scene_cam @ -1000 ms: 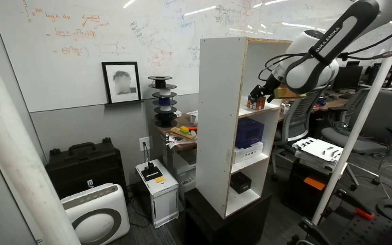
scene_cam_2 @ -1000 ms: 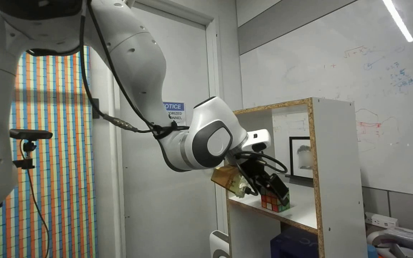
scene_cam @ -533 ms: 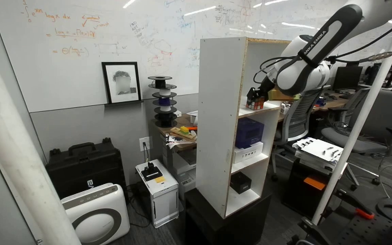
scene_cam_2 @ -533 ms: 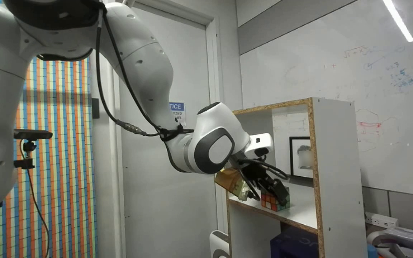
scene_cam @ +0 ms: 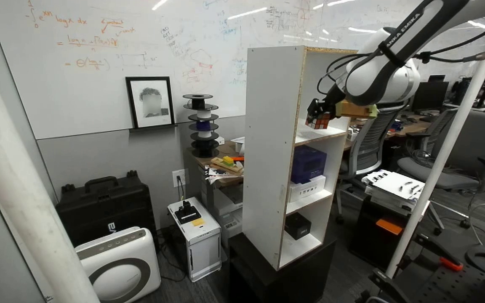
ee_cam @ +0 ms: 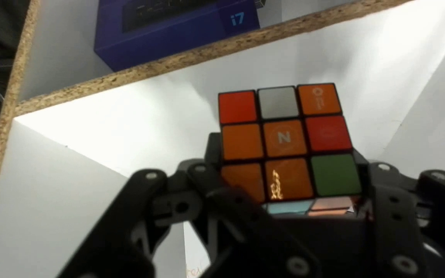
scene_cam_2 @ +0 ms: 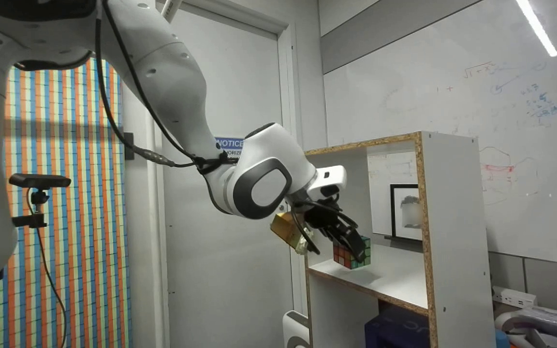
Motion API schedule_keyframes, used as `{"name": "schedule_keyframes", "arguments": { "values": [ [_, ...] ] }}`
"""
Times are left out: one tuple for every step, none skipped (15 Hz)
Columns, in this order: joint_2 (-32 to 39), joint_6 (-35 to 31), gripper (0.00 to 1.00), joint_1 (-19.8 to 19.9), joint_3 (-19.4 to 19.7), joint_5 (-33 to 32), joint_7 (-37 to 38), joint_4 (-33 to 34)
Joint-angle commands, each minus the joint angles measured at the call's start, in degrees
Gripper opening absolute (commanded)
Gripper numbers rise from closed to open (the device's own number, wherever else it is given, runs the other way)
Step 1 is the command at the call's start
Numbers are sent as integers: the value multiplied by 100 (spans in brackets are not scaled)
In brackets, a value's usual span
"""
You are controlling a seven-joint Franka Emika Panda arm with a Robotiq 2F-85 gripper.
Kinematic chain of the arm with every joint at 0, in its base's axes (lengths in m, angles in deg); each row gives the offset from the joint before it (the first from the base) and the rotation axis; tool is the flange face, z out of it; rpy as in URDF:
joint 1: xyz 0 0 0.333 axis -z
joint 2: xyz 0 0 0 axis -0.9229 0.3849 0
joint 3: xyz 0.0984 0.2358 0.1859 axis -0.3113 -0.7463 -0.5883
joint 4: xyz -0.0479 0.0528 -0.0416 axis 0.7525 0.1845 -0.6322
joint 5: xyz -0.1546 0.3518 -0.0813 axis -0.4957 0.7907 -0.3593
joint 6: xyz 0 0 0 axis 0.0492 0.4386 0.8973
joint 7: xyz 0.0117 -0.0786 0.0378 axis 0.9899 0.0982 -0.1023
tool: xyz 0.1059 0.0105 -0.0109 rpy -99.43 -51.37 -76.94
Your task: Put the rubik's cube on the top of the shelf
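The rubik's cube (ee_cam: 284, 141) fills the space between the two black fingers in the wrist view, its mostly orange and red face toward the camera. My gripper (ee_cam: 289, 158) is shut on it, one finger on each side. In both exterior views the cube (scene_cam_2: 345, 256) hangs a little above the floor of the top compartment, inside the white shelf (scene_cam: 272, 147). A finger covers part of the cube (scene_cam: 319, 123). The shelf's top panel (scene_cam_2: 370, 143) is above the gripper; its upper surface does not show.
A dark blue box (scene_cam: 308, 164) sits on a white box (scene_cam: 307, 190) in the compartment below. Lower still is a small black box (scene_cam: 297, 226). Chipboard edges of the shelf frame (scene_cam_2: 426, 217) surround the opening. A yellowish block (scene_cam_2: 290, 232) is fixed under the wrist.
The fingers have closed on the rubik's cube. It has risen off the compartment floor and moved with the gripper up and toward the arm's side of the opening.
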Motion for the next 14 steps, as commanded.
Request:
{"name": "schedule_keyframes", "arguments": {
  "values": [
    [-1413,810,41,7,17,-222,76,-677],
    [-1724,1190,41,60,-46,-272,101,-754],
    [-2048,1581,41,115,-106,-370,163,-815],
    [-2377,2027,41,104,-131,-388,161,-862],
    [-2707,2505,41,47,-106,-360,77,-890],
    [-3040,3075,41,15,-121,-270,-35,-866],
    [-3298,3576,41,-12,-138,-248,-50,-788],
    [-3514,4095,41,-45,-128,-213,-96,-628],
    [-3698,4585,41,-85,-139,-174,-104,-438],
    [-3807,4892,41,-60,-190,-221,-42,-245],
    [-3861,5034,41,-29,-236,-273,18,-41],
    [-3875,5028,41,15,-292,-313,113,163],
    [-3847,4957,41,39,-320,-343,143,360],
    [-3746,4607,41,101,-359,-394,231,536]
  ]
}}
